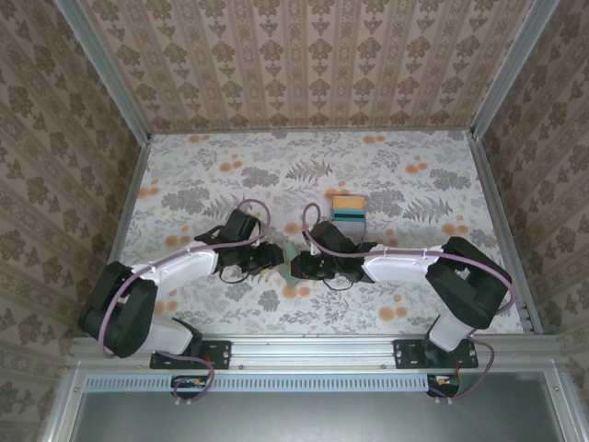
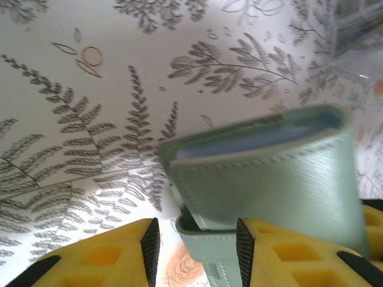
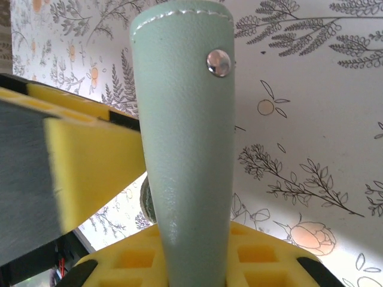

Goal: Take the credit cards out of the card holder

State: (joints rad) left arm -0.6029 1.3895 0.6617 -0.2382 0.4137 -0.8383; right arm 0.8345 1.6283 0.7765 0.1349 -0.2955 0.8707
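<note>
Right wrist, right claw [image 3: 157,210] clamping card holder [image 3: 182,119], left claw [image 2: 194,246] astride it, grip unclear

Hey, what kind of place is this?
Probably a robot test cell, not a home: wallpaper-patterned panels in aluminium framing box in a floral-print table, with the left arm and right arm bolted to a rail.
</note>
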